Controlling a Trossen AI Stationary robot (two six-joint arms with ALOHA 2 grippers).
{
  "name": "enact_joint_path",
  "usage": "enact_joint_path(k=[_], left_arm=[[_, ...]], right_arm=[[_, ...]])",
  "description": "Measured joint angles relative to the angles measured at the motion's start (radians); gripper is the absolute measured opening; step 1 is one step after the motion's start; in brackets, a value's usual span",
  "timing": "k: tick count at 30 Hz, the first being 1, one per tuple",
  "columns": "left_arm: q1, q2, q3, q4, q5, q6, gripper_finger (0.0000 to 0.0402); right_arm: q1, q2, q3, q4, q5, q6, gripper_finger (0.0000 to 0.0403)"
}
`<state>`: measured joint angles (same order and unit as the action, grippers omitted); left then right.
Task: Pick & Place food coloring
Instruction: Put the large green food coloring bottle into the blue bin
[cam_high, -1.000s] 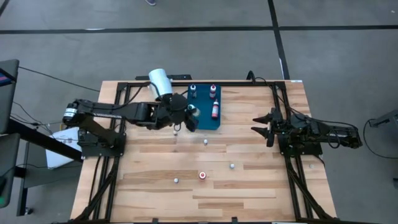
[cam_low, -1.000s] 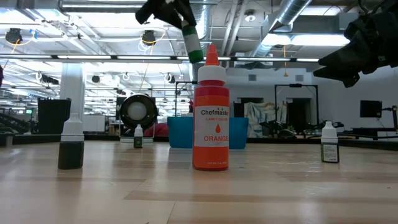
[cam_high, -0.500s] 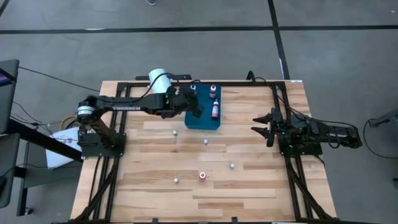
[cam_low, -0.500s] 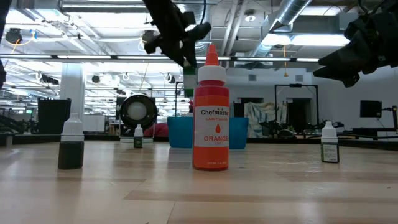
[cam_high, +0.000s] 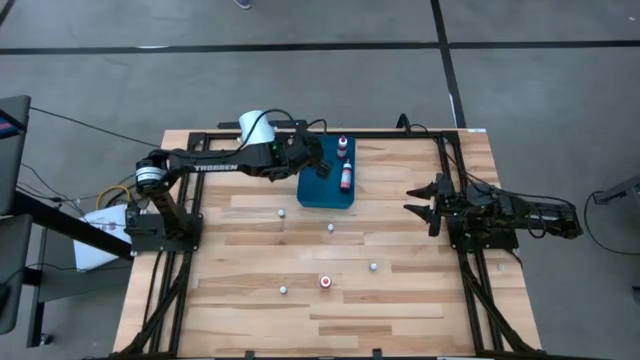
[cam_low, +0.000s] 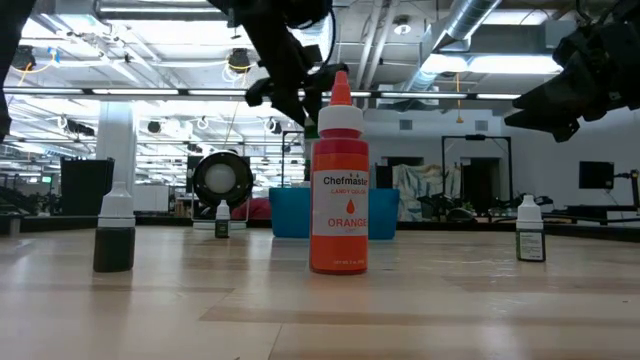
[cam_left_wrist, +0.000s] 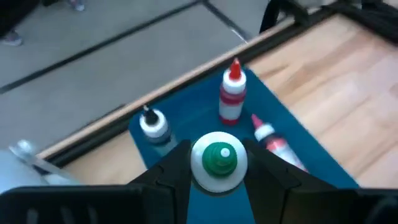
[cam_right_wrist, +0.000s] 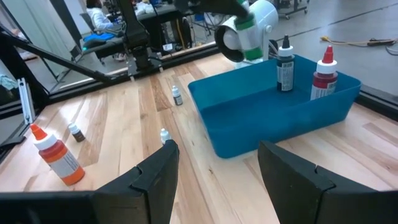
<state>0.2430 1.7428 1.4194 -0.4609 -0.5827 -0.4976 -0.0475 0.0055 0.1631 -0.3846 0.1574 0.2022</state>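
My left gripper (cam_high: 318, 163) hovers over the blue tray (cam_high: 335, 198) at the table's far side, shut on a small white food coloring bottle with a green top (cam_left_wrist: 219, 160). In the tray a dark-topped bottle (cam_left_wrist: 152, 124) and a red-topped one (cam_left_wrist: 231, 93) stand on their bases, and a third (cam_left_wrist: 273, 140) lies on its side. An orange bottle (cam_high: 325, 282) and several tiny bottles (cam_high: 330, 228) stand on the bare wood. My right gripper (cam_high: 415, 205) waits open at the table's right side. My left gripper pinches the green-topped bottle between its two fingers (cam_left_wrist: 174, 174), one on each side of the white body (cam_left_wrist: 196, 165). The fingers slant down from the table's left. The bottle is lifted clear above the tray floor, its green end toward the wrist camera.
A large white cylinder (cam_high: 255, 127) lies at the far left, just beside the tray and my left arm. The black frame rail (cam_high: 400, 133) runs along the far edge. In the low view the orange bottle (cam_low: 338, 190) stands in front of my left gripper.
My left gripper has swung toward the table's far edge and sunk lower, carrying the green-topped bottle from the tray's near left part to a spot over its far left part. It has tipped further downward. The grip has stayed shut.
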Motion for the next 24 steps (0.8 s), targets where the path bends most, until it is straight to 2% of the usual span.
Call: enact_joint_path(k=[12, 24], left_arm=[[0.011, 0.012, -0.002, 0.028, 0.029, 0.016, 0.0108], [0.073, 0.012, -0.002, 0.193, 0.085, 0.113, 0.0108]], right_arm=[[0.000, 0.000, 0.000, -0.005, 0.000, 0.004, 0.0207], [0.000, 0.000, 0.000, -0.005, 0.000, 0.006, 0.0207]])
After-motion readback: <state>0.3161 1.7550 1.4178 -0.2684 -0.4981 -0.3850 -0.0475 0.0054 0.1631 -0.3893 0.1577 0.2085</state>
